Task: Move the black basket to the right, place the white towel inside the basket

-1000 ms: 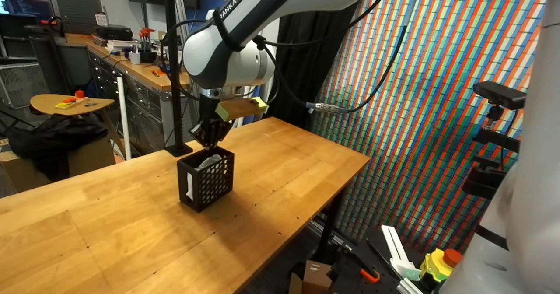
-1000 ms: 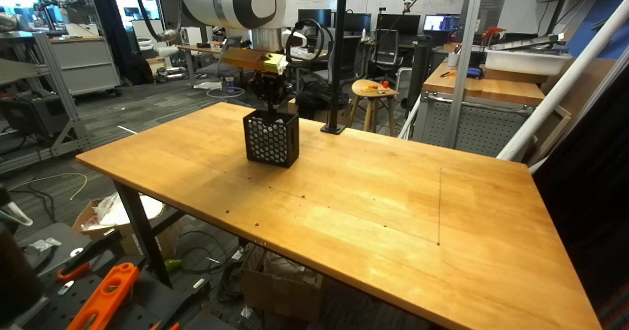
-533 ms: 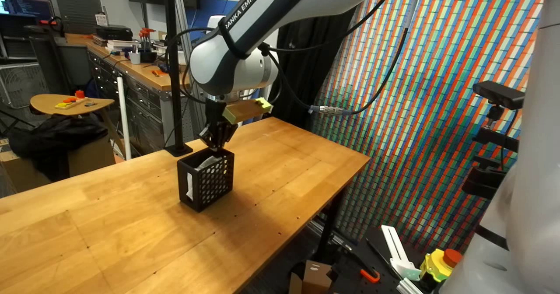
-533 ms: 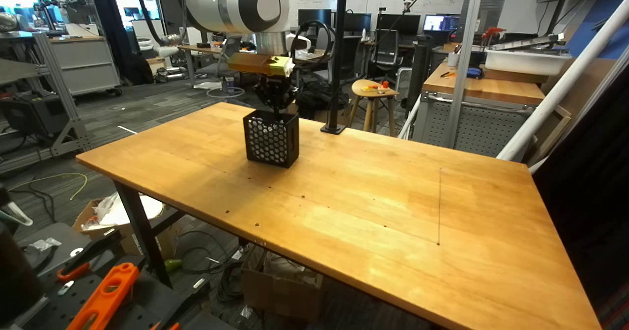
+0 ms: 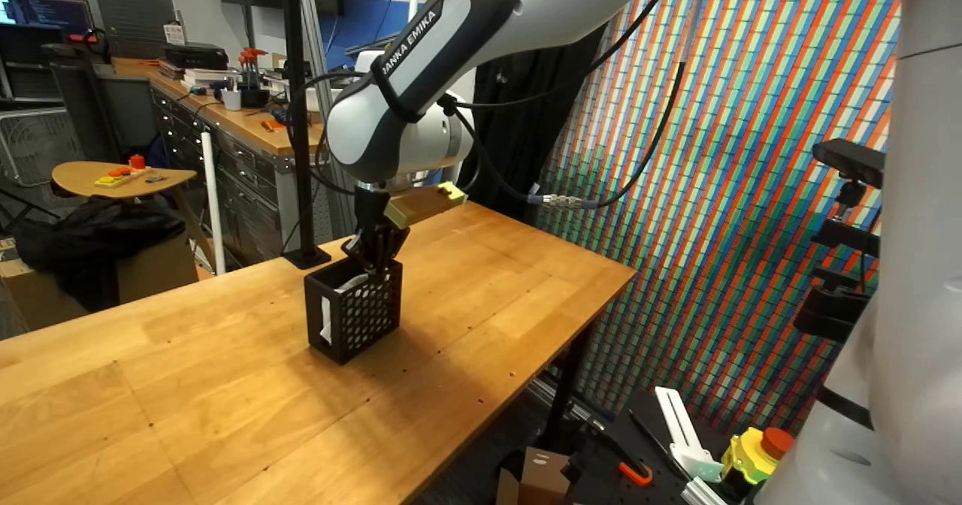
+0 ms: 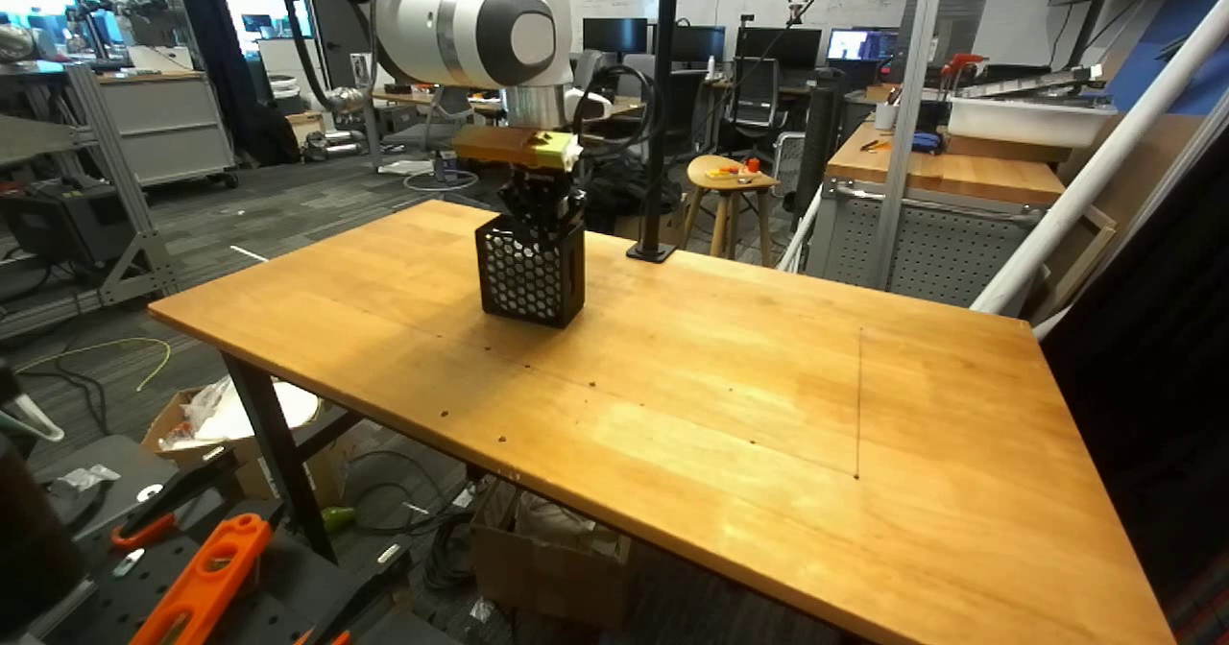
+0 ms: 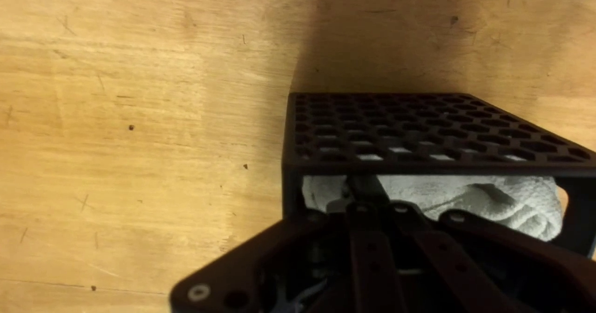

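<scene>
A white towel (image 7: pixel 433 189) lies inside a black basket (image 5: pixel 340 321) on a wooden table (image 6: pixel 730 415), with a black post (image 6: pixel 659 146) standing to its right in an exterior view. The wrist view looks down on the towel's rumpled folds, while an exterior view offers only pale patches through the honeycomb wall (image 6: pixel 526 280). The robot arm (image 5: pixel 425 61) slopes down from the right, its gripper (image 5: pixel 374 270) pointing into the basket, fingers (image 7: pixel 372 193) apparently together; whether they pinch cloth cannot be told
</scene>
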`<state>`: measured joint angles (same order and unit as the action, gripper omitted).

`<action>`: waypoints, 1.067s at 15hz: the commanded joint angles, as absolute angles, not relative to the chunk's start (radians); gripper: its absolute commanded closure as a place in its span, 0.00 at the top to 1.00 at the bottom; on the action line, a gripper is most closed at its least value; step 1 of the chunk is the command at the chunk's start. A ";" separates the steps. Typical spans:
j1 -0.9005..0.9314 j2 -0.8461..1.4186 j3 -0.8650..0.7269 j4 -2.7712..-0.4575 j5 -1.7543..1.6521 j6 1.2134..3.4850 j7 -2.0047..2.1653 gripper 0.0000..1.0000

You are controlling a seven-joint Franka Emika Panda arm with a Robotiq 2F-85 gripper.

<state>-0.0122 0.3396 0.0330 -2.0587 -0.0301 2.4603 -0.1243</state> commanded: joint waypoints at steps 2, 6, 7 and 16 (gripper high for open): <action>-0.030 0.427 0.044 -2.002 0.002 2.455 -0.171 0.01; -0.027 0.478 0.046 -1.970 -0.003 2.440 -0.178 0.01; -0.025 0.483 0.044 -1.963 -0.007 2.437 -0.175 0.01; 0.000 0.438 0.028 -1.972 -0.035 2.398 -0.126 0.01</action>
<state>-0.0136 0.4539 0.0357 -1.9878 -0.0184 2.4291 -0.1497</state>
